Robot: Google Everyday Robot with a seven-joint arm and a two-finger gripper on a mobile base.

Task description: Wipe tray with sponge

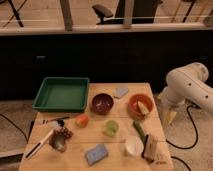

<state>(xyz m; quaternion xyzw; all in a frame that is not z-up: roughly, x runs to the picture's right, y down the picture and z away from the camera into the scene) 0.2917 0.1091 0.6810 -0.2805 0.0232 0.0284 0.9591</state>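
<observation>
1. The sponge (96, 154) lies flat at the near edge of the table (92, 136), between a metal cup (59, 142) on its left and a white cup (133, 145) on its right, touching neither. It is a blue-grey slab.
2. I judge it light and soft. It will squash under a pinch, so the grip should close well in before lifting. Its rough skin should not slip, and nothing about it is fragile.
3. The best hold is from straight above, across its shorter width and at the middle, so it hangs level and a broad face meets the tray. There is room on both sides for that.
4. The gripper (170, 116) hangs pointing down off the right side of the table, level with the middle row of things and well apart from the sponge. I cannot tell whether it is open or closed.
5. Farther back stand a dark bowl (102, 103) and an orange bowl (139, 105). A small grey-blue piece (121, 92) behind them may be a second sponge, though the view is too poor to say.
6. The green tray (61, 108) sits at the far left corner, empty, stiff, with a raised rim. The sponge must be lifted over that rim.
</observation>
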